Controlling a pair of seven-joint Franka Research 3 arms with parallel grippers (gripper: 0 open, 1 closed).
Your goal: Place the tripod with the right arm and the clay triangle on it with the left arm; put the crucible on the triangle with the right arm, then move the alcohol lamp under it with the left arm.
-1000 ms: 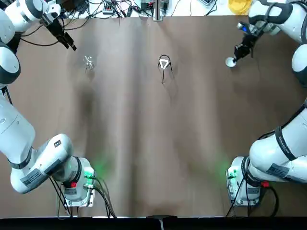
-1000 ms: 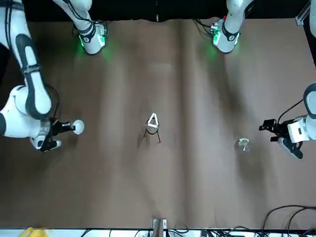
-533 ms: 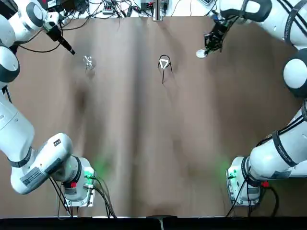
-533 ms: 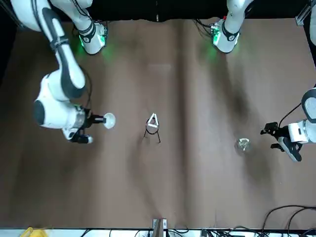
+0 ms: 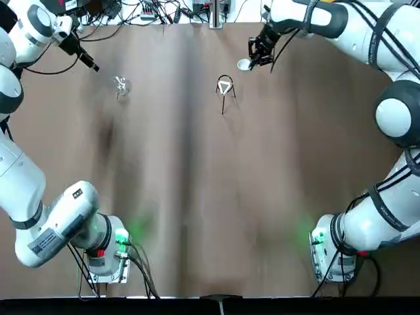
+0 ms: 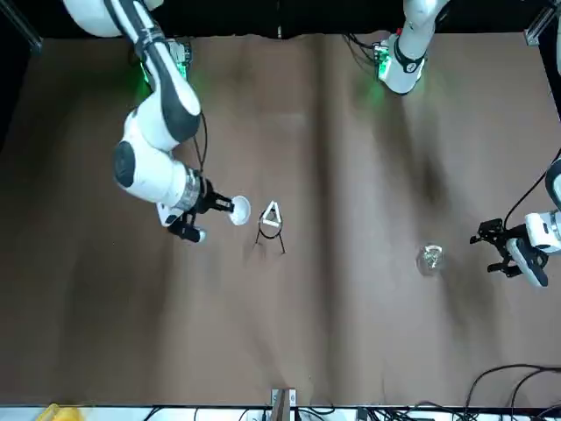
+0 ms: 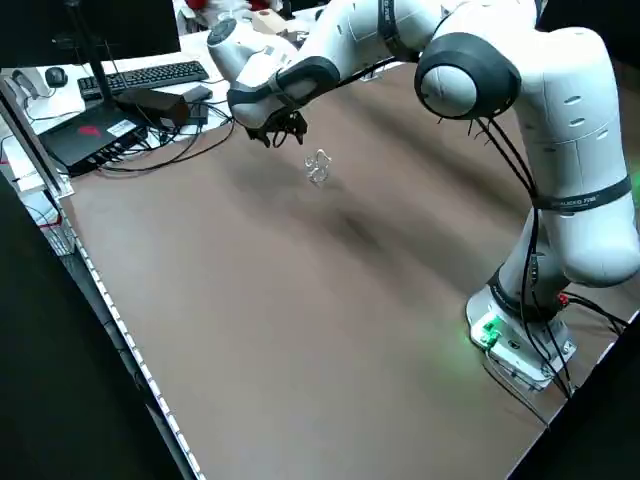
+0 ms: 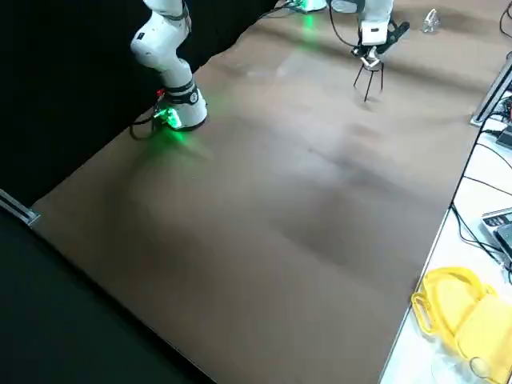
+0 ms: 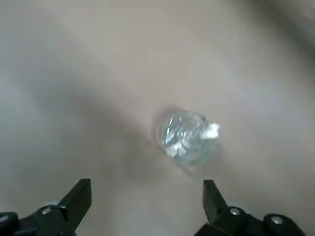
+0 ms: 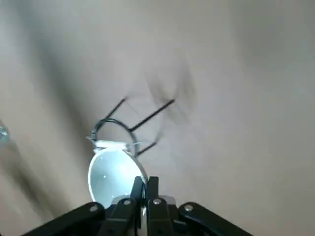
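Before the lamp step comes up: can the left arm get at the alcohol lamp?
Probably yes. The left gripper hangs open just beside the alcohol lamp, with only bare table around it.

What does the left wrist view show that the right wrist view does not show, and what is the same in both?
Only the left wrist view shows the alcohol lamp clearly, beyond the open left gripper. Only the right wrist view shows the right gripper shut on the crucible, beside the tripod carrying the clay triangle. Both show the brown table.
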